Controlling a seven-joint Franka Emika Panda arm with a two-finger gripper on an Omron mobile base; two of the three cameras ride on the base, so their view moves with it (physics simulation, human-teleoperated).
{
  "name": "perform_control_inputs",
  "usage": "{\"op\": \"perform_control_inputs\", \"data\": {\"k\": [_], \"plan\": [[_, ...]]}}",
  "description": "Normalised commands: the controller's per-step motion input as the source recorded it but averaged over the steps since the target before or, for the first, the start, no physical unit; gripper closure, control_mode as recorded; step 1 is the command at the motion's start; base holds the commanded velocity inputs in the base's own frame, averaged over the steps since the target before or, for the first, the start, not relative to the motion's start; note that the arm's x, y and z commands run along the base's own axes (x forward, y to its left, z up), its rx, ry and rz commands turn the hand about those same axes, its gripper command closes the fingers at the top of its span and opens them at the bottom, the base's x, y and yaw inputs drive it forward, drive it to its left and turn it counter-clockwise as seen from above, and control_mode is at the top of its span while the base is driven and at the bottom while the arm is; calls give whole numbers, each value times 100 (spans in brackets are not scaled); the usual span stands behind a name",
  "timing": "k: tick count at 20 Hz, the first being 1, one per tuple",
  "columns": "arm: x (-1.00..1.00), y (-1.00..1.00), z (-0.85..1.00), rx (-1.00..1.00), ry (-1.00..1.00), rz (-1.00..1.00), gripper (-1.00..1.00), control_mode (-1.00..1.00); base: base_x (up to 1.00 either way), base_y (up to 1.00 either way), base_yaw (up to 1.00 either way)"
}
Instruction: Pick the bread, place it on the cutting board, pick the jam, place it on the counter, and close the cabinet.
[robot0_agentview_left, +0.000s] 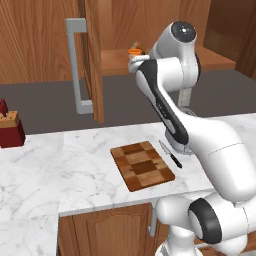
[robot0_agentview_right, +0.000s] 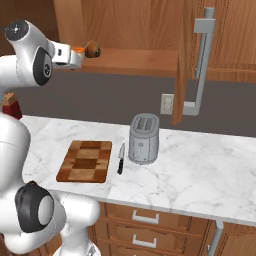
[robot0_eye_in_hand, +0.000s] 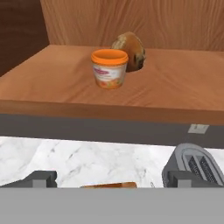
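The jam (robot0_eye_in_hand: 109, 68), an orange jar with a pale label, stands on the open cabinet's shelf (robot0_eye_in_hand: 175, 92). The bread (robot0_eye_in_hand: 132, 47), a brown roll, sits just behind it and to its right, partly hidden by the jar. My gripper (robot0_eye_in_hand: 113, 179) is open and empty, held in front of the shelf edge, short of the jar. In the right base view the hand is at shelf height just left of the jam (robot0_agentview_right: 78, 49) and bread (robot0_agentview_right: 92, 49). The checkered cutting board (robot0_agentview_right: 85, 161) lies bare on the marble counter (robot0_agentview_right: 200, 175) below.
The cabinet door (robot0_agentview_right: 182, 60) with its grey bar handle (robot0_agentview_right: 202, 65) stands open to the right of the shelf. A grey toaster (robot0_agentview_right: 144, 138) and a knife (robot0_agentview_right: 120, 158) sit right of the board. A red knife block (robot0_agentview_left: 10, 127) is at the far left.
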Motion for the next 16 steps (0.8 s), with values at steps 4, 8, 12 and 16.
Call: {"op": "perform_control_inputs", "data": {"k": [4,8,12,16], "plan": [[51,5,1,0,0,0,-100,-100,0,0,0],[48,8,0,0,0,0,-100,-100,0,0,0],[45,11,0,0,0,0,-100,-100,0,0,0],[50,9,0,0,0,0,-100,-100,0,0,0]]}}
